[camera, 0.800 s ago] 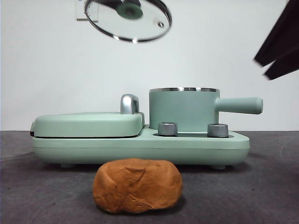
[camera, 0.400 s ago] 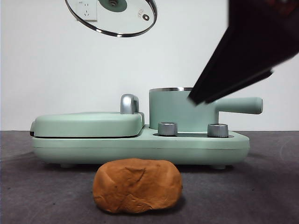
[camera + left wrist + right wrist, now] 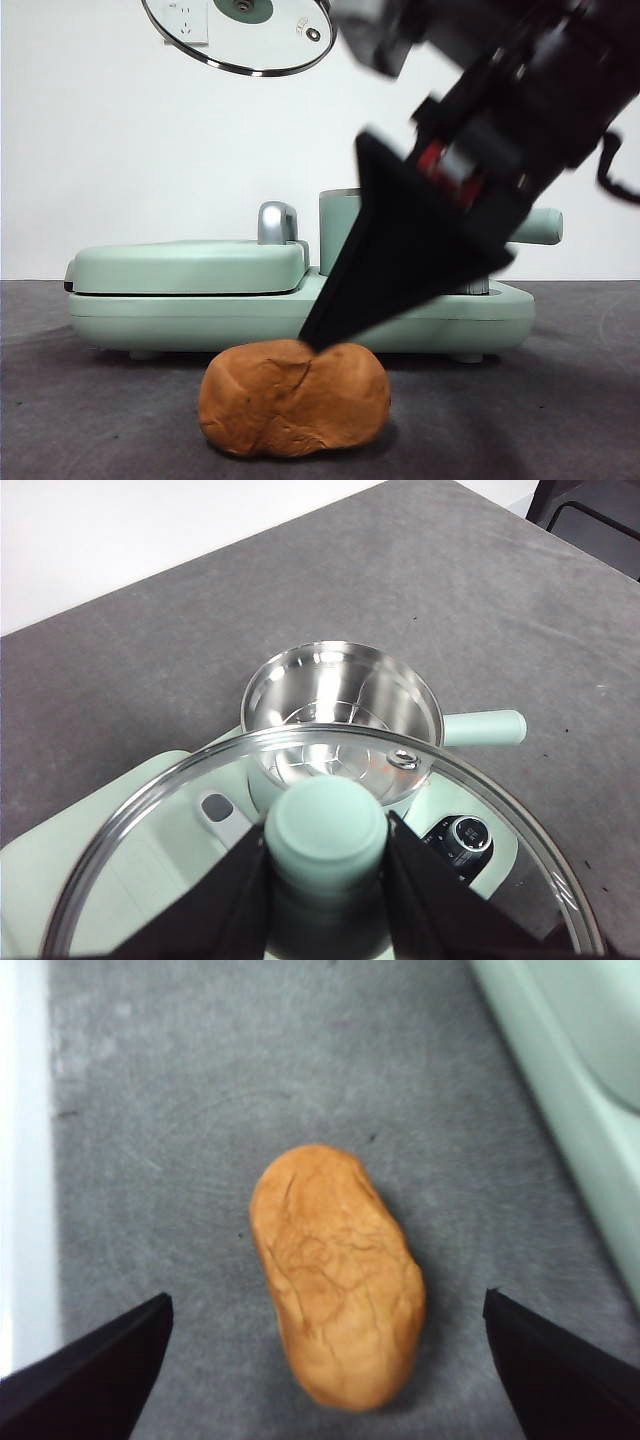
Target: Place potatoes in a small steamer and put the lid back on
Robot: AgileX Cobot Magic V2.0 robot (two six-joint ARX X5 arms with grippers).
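Potato: lies on the table's near edge, in front of the cooker base (image 3: 300,315). Risk: rounded lump, may roll or squirt sideways if pinched off-centre.
Right gripper (image 3: 325,1360): jaws spread wide, straddling it, holding nothing.
Steamer (image 3: 342,712): farther back, uncovered, empty.
Left gripper (image 3: 325,875): clamped on the lid (image 3: 240,30) knob, aloft.
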